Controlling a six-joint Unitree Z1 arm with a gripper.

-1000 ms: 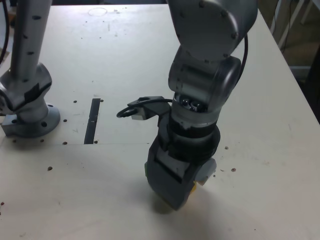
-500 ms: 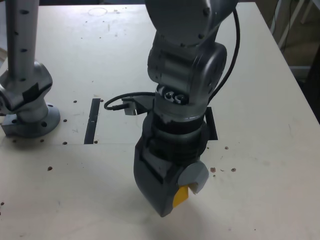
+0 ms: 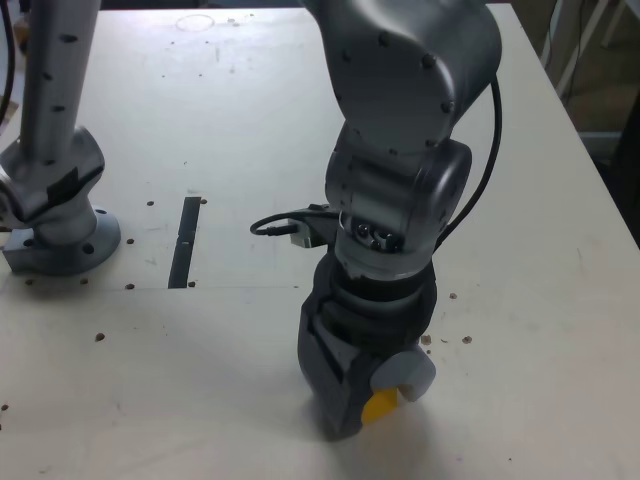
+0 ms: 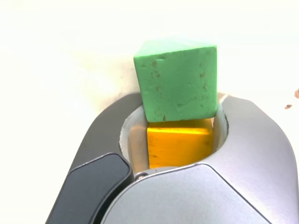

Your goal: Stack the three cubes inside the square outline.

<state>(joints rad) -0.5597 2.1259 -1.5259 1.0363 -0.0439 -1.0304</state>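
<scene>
We see the arm reaching down over the near part of the pale tabletop (image 3: 520,300), its gripper (image 3: 375,410) pointed downward close to the surface. The jaws are closed on the yellow cube (image 3: 381,406), which shows in the exterior view as a small yellow patch low on the gripper, toward that view's right. In the wrist view the yellow cube (image 4: 180,142) sits clamped between the grey jaw shells, and the green cube (image 4: 176,80) lies directly beyond it, touching it along one edge; whether the green cube rests on the tabletop or is pressed against the yellow one from below we cannot tell from this angle. The green cube's faces are matte and faintly speckled. In the exterior view the green cube is hidden behind the gripper. To the exterior view's left, well apart from the gripper, a narrow dark strip (image 3: 185,242) lies on the tabletop, and farther left stands a grey post on a round base (image 3: 60,225). A black cable (image 3: 275,225) loops out from the wrist toward that view's left. Small dark specks dot the tabletop around the gripper.
</scene>
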